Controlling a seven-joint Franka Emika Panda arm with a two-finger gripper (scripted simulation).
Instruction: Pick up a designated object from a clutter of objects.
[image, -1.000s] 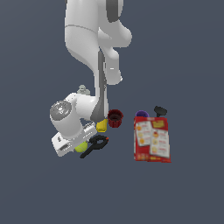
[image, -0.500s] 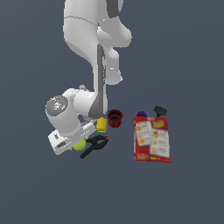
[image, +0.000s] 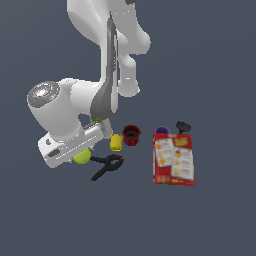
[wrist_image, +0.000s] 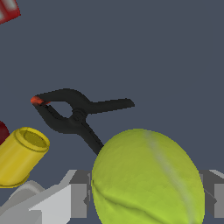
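Closest to the wrist camera, the tennis ball (wrist_image: 148, 179) now sits between the two fingers (wrist_image: 78, 200) of the gripper (image: 80, 152), which press against its sides and appear closed on it, though the contact itself is partly hidden. Compared with a second ago, the hand has shifted toward the exterior view's left and the ball has gone with it, so the grasp seems to have taken and lifting clear is what remains. Just beyond lie the black clamp (image: 106, 166) and yellow cup (image: 116, 142), then the red cup (image: 131, 135), with the red box (image: 174, 161) farthest off.
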